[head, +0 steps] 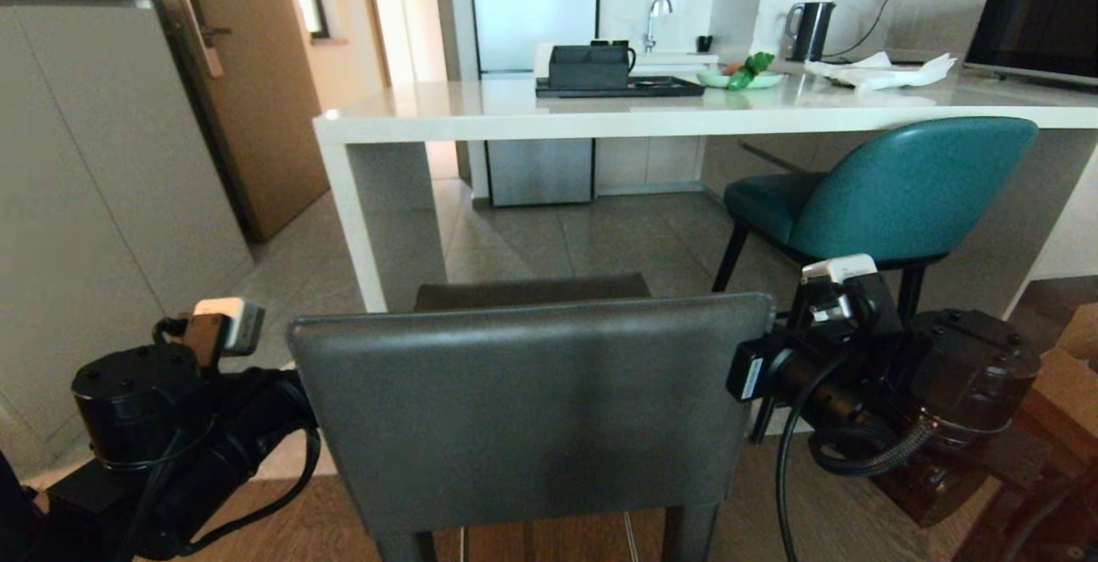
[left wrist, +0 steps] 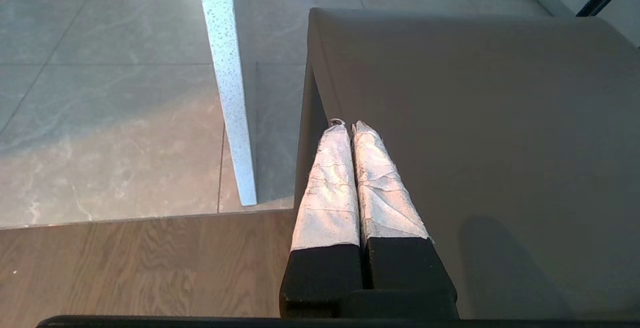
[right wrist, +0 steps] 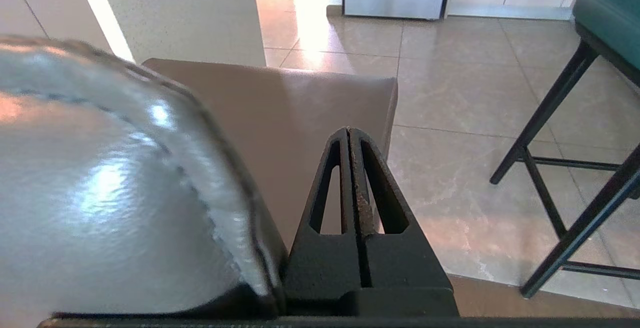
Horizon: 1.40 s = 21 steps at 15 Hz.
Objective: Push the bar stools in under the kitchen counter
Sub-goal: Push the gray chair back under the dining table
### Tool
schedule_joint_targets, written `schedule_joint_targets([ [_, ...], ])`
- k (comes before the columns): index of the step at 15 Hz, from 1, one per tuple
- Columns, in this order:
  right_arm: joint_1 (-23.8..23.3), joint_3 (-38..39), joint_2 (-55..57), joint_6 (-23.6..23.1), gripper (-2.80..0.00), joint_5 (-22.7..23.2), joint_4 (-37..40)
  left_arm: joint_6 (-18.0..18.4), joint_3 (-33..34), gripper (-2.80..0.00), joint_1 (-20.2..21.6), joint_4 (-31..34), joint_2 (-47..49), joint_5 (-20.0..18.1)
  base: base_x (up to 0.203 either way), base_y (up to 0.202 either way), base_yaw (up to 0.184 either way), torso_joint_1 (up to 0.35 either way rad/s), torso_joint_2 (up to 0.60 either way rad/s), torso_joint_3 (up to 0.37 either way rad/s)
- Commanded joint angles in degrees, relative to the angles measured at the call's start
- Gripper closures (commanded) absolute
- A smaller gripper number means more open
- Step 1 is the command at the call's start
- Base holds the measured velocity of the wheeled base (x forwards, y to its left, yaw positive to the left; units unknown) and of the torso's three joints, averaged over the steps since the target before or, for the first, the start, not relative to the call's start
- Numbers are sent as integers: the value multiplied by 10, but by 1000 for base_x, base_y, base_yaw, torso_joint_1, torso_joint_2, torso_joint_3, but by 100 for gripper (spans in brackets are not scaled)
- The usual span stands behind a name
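sitting right in front, close to the camera: dark grey stool (head: 532,407) with a square back, out on the wood floor (left wrist: 125,268), its seat reaching toward the white end leg (head: 377,219) of the kitchen counter (head: 600,111), not under the top yet

pressing at the stool back from both sides: left gripper (left wrist: 348,127) lying along the left edge of the back with its two taped fingers (left wrist: 327,188) squeezed tight together, holding nothing; right gripper (right wrist: 348,132) by the right edge of the back, above the seat's right side, its black fingers (right wrist: 370,203) also pinched together with nothing between them

standing off to the right: teal stool (head: 875,193) with black legs, its seat tucked in under the counter top and its curved back just at the counter edge, well apart from the grey one

resting on the counter top: a black tray (head: 619,86) with a black box on it, a pale plate (head: 739,78) with green stuff, a dark kettle (head: 811,30), some white paper (head: 883,73) and a dark screen (head: 1034,21) at the far right

showing past the counter: grey tiles (head: 583,236) and a brown door (head: 249,90) at the left
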Motion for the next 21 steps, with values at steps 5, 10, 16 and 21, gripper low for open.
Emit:
schedule_joint_targets([
  [5,1,-3,4,1,0,-1,-6,1,57,0,78,-5,-47,-11,0,0,0,0,0,0],
  [10,1,-3,4,0,0,-1,-6,1,68,0,56,-3,-98,-48,0,0,0,0,0,0],
  [16,1,-4,12,-1,0,-1,-6,-1,45,0,-66,-6,-28,31,0,0,0,0,0,0],
  [21,1,-15,30,-5,0,-1,-6,0,-4,0,-47,-42,33,44,0,0,0,0,0,0],
])
